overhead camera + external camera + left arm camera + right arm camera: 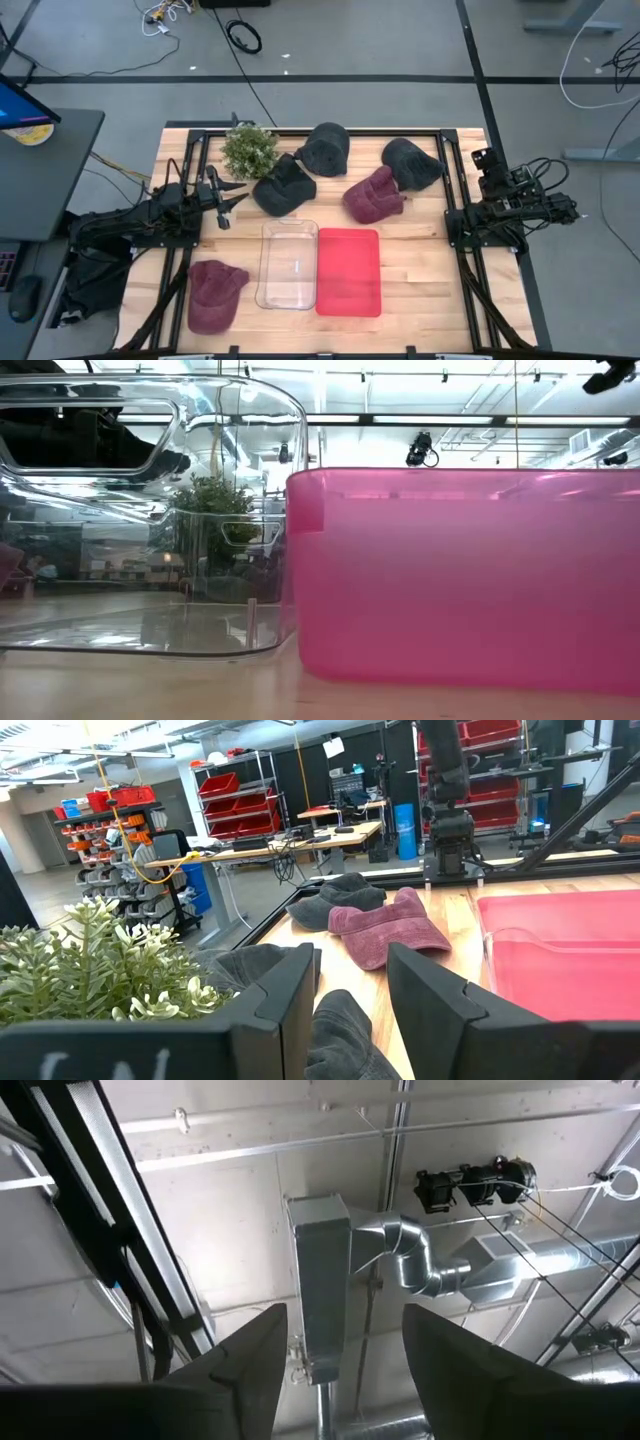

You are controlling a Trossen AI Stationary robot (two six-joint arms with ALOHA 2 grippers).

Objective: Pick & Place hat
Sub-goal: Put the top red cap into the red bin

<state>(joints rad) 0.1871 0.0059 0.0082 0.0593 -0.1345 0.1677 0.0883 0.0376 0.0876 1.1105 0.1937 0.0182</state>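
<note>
Several hats lie flat on the wooden table. Three are dark grey: one [285, 186] beside the plant, one [325, 148] at the far edge, one [411, 162] to the right. Two are maroon: one [373, 196] mid-table and one [215, 295] at the near left. My left gripper [224, 203] is open and level at the table's left, pointing at the nearest grey hat [340, 1038], which shows between its fingers without touching them. My right gripper [340, 1365] is open at the table's right edge [487, 165] and tilted up at the ceiling, away from the hats.
A clear bin [288, 264] and a red bin [348, 272] stand side by side at the near middle, filling the low view [460, 570]. A potted plant [248, 149] stands at the far left, close to my left gripper. A black frame edges the table.
</note>
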